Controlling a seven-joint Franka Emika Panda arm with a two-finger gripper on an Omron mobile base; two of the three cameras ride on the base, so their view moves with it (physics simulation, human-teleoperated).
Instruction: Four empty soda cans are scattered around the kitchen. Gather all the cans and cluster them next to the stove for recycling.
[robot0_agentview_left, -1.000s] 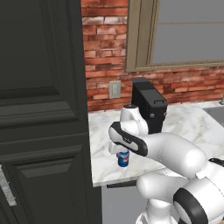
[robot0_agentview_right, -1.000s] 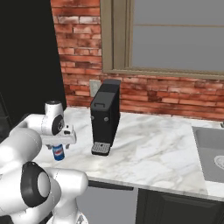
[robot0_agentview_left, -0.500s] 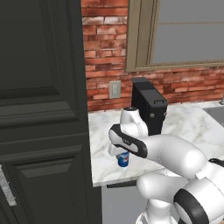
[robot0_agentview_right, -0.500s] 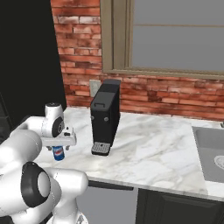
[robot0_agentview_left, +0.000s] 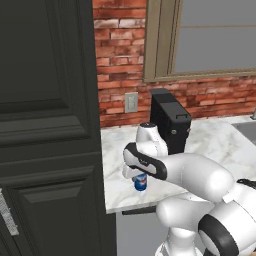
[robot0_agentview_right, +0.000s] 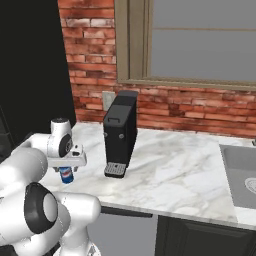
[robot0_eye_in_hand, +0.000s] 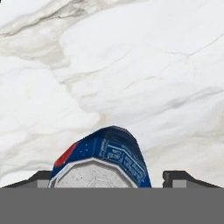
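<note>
A blue soda can (robot0_agentview_left: 141, 182) with a red-white label stands upright on the white marble counter (robot0_agentview_left: 210, 142) near its left front corner. It also appears as the can (robot0_agentview_right: 66, 174) in the right base view. My gripper (robot0_agentview_left: 136, 175) reaches down over it from above. In the hand view the can (robot0_eye_in_hand: 109, 155) sits between the two fingertips (robot0_eye_in_hand: 177, 177) of the gripper (robot0_eye_in_hand: 109, 179). The jaws straddle it, with a visible gap on the right side. The stove is out of view.
A black coffee machine (robot0_agentview_right: 121, 132) stands just right of the can against the brick wall. A tall dark cabinet (robot0_agentview_left: 47, 125) borders the counter's left end. A sink (robot0_agentview_right: 240, 170) lies at the far right. A wall outlet (robot0_agentview_left: 131, 102) is behind.
The jaws have come closer together around the blue can. The arm has lowered slightly, and the can has stayed in place.
</note>
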